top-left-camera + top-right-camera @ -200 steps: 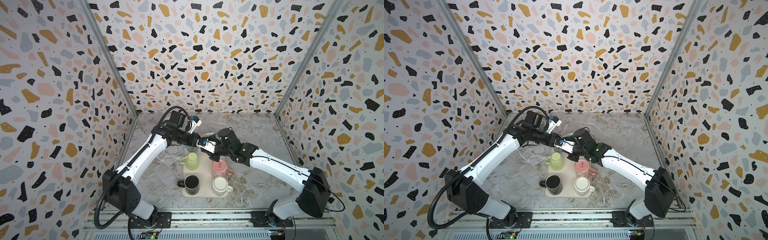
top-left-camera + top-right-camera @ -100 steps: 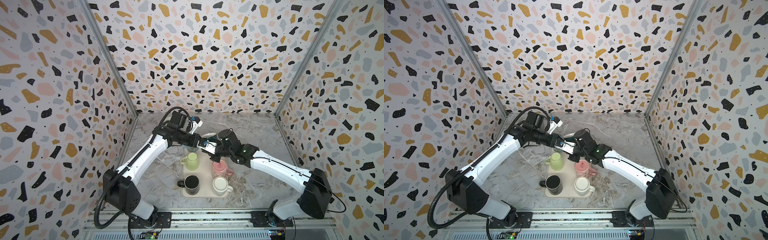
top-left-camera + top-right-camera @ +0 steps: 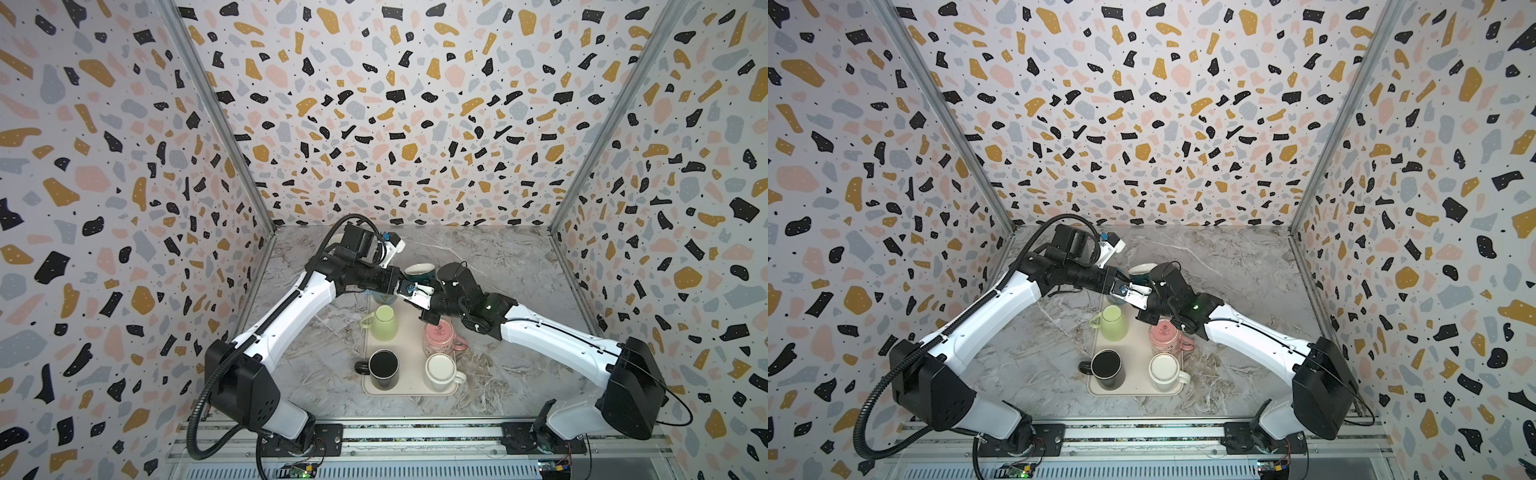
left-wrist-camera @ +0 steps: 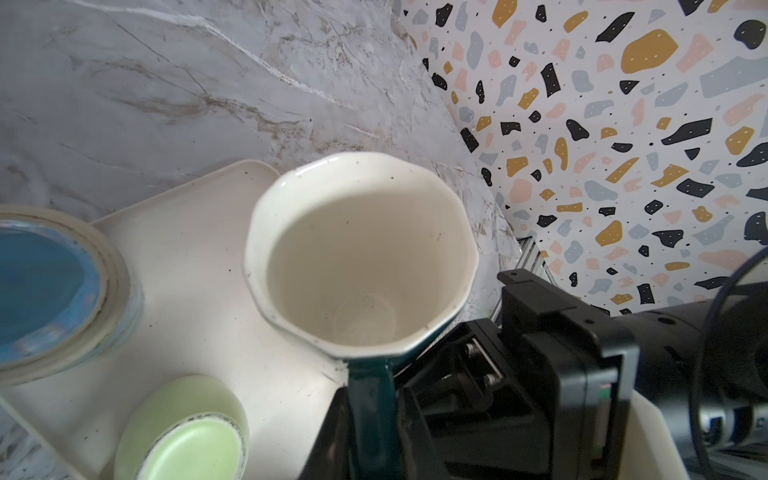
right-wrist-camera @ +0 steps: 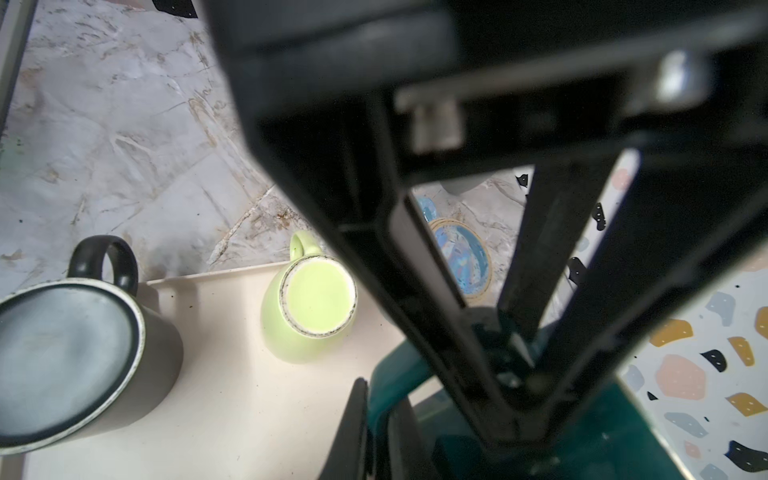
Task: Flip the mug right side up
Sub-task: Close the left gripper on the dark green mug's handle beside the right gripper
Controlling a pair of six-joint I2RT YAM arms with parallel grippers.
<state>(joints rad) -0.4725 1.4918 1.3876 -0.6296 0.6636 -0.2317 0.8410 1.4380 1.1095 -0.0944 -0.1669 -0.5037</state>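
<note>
A: Starting at the left. What is the left claw (image 3: 409,284) doing?

B: It is reaching across the far end of the tray (image 3: 409,332) and pinching the handle of the teal mug (image 4: 361,249). In the left wrist view its two fingers are converging on the teal loop. They are looking seated, clenched on it.

A: Why the handle?

B: Judgement: it is giving a firm hold, so the mug is not slipping round while being tipped.

A: Where is the mug sitting?

B: It is not sitting. It is hanging clear above the tray's far end, between the two claws, just beside the base-up blue mug (image 4: 45,286). Its cream mouth is facing upward and tilting toward the left wrist camera, so the turn is looking mostly done. Setting down is remaining.

A: And the right claw (image 3: 432,298)?

B: It is also clenched, gripping the same mug on the handle side. The left fingers are hiding the exact contact. With both claws holding at once, this is reading as a hand-over or a two-point steadying.

A: What could go wrong?

B: The green mug (image 5: 318,295) and pink mug (image 3: 440,338) are standing base-up nearby. The lowering is needing to go straight down onto bare tray, not drifting onto the worktop (image 3: 498,266).
</note>
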